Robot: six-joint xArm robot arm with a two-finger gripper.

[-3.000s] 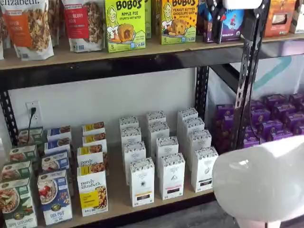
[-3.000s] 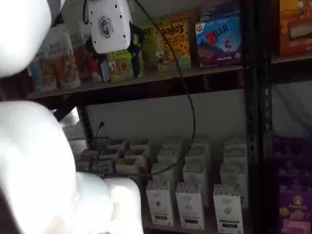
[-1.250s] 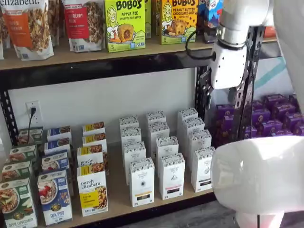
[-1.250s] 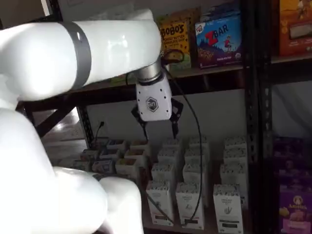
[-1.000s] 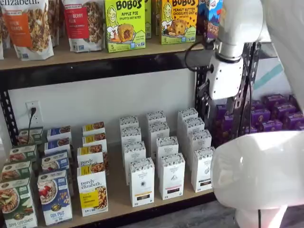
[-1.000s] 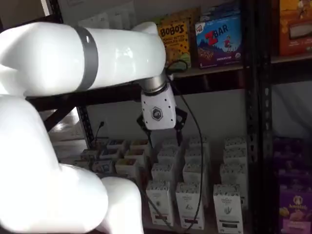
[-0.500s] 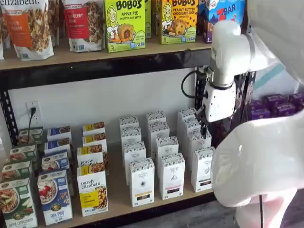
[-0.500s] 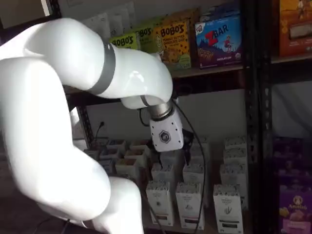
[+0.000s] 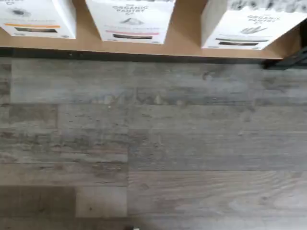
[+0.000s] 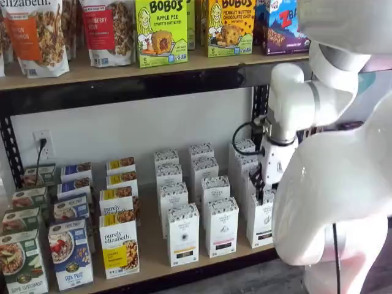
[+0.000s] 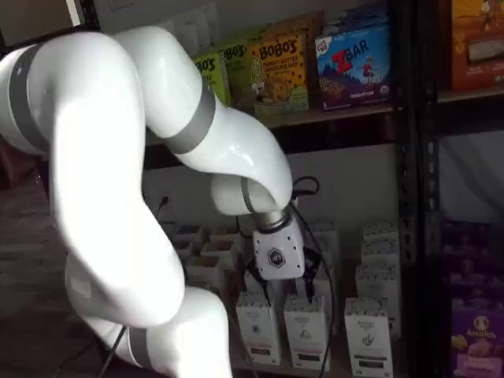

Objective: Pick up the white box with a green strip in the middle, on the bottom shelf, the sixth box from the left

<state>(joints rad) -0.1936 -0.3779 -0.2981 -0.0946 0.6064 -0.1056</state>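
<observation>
Approach step: my fingers (image 10: 258, 184) spread, empty, above the floor in front of the shelf. Next: line up on the white box (image 10: 261, 218), descend.

white box (image 10: 260, 219) partly behind arm, tool (image 10: 260, 184) fingers obscured

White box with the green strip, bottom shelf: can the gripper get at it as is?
Probably yes. The white box stands in the front row of the shelf, with a gap to its neighbour, and the gripper hangs over the floor in front of that row.
</observation>
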